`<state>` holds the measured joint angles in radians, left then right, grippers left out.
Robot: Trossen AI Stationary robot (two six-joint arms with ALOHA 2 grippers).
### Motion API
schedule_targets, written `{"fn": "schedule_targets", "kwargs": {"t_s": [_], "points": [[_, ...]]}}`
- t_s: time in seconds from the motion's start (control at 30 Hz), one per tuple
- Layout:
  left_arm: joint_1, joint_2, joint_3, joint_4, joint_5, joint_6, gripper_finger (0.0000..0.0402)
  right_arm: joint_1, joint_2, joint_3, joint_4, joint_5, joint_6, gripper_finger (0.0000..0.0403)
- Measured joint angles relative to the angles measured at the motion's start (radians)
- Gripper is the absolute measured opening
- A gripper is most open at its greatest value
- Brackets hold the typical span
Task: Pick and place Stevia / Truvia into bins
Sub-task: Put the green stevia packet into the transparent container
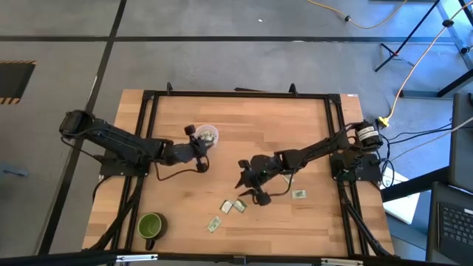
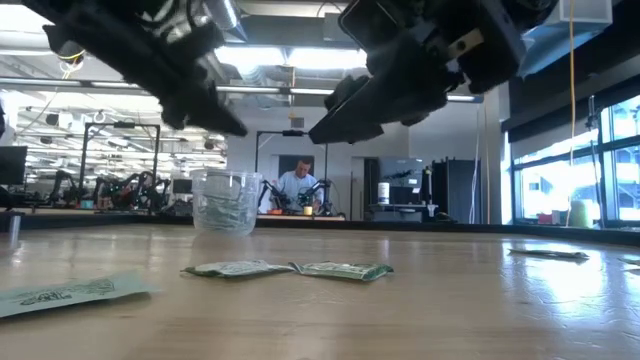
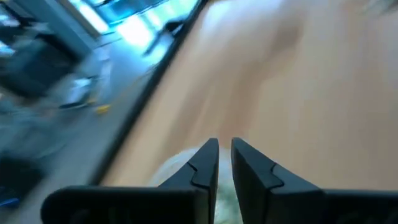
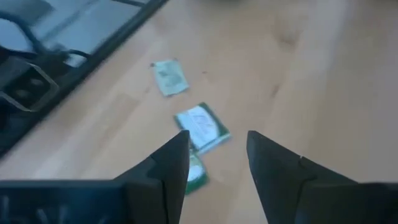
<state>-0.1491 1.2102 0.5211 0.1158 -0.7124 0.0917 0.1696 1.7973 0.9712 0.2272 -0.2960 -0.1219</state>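
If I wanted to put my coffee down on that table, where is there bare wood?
The far strip of the table, right of the clear cup, is bare, as is the near right corner. It is crowded mid-table: the left gripper sits at the cup, the right gripper hangs open above loose sachets. A green mug fills the near left corner.

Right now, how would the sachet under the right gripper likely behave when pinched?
The sachet lies flat and thin on the table, so probably light, floppy and hard to get under. The right gripper, open above it, might slide it across the smooth wood.
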Motion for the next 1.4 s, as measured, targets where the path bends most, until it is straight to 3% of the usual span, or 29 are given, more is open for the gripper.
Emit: {"fn": "schedule_targets", "kwargs": {"t_s": [0.27,0.37,0.73,1.4], "points": [[-0.062,0.0,0.001,0.167,0.453,-0.142,0.0031,0.05,0.044,-0.001,0.088,0.034,-0.068,0.0127],[-0.092,0.0,0.001,0.189,0.549,-0.168,0.0032,0.057,0.073,-0.001,0.146,0.038,-0.067,0.0116],[-0.158,0.0,0.001,0.218,0.494,-0.167,0.0028,0.057,0.127,-0.001,0.106,0.041,-0.064,0.0098],[-0.158,0.0,0.001,0.217,0.493,-0.149,0.0023,0.067,0.208,-0.001,0.073,0.094,-0.038,0.0098]]}}
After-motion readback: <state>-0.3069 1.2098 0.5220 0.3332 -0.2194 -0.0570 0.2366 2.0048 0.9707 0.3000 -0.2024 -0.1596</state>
